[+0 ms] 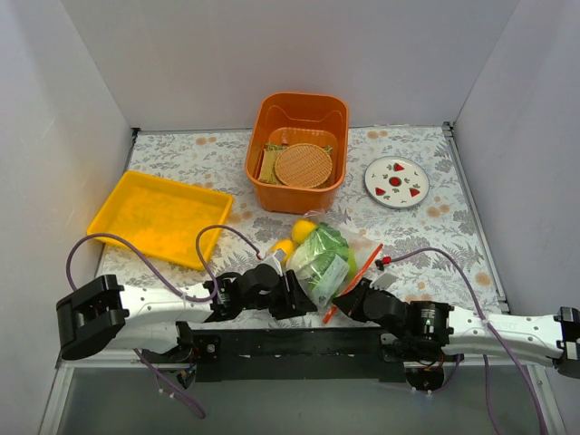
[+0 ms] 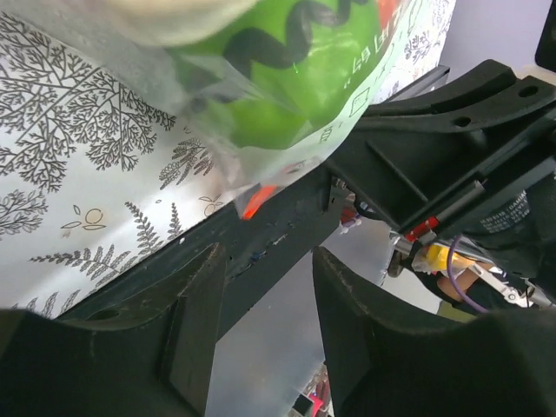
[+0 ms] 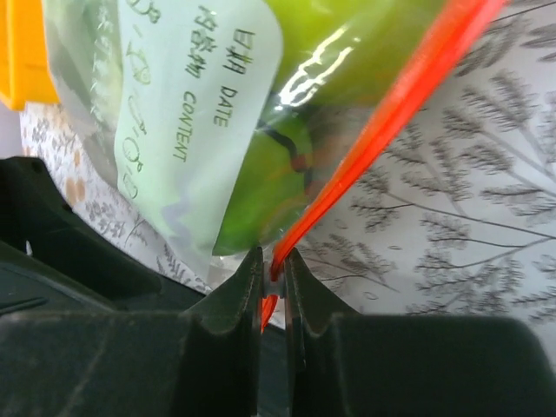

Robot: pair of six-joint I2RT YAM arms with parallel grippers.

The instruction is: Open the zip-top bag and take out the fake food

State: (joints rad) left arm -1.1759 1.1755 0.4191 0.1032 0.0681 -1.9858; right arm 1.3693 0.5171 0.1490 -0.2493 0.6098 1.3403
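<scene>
Right jaws pinch nearly shut on the near end of the orange-red zip strip point(image 3: 382, 113), which slants ahead and rightward. The zip-top bag point(image 3: 165, 113) of fake food point(image 3: 261, 200) lies ahead-left. Left jaws gape empty, bag just beyond their tips.

A robot lab test cell: plain white panels point(image 1: 272, 54) box in a leaf-print worktop point(image 1: 453, 237), with two cabled arms point(image 1: 163, 313) bolted on.

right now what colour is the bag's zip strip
Orange-red; the zip strip shows best in the right wrist view.
</scene>
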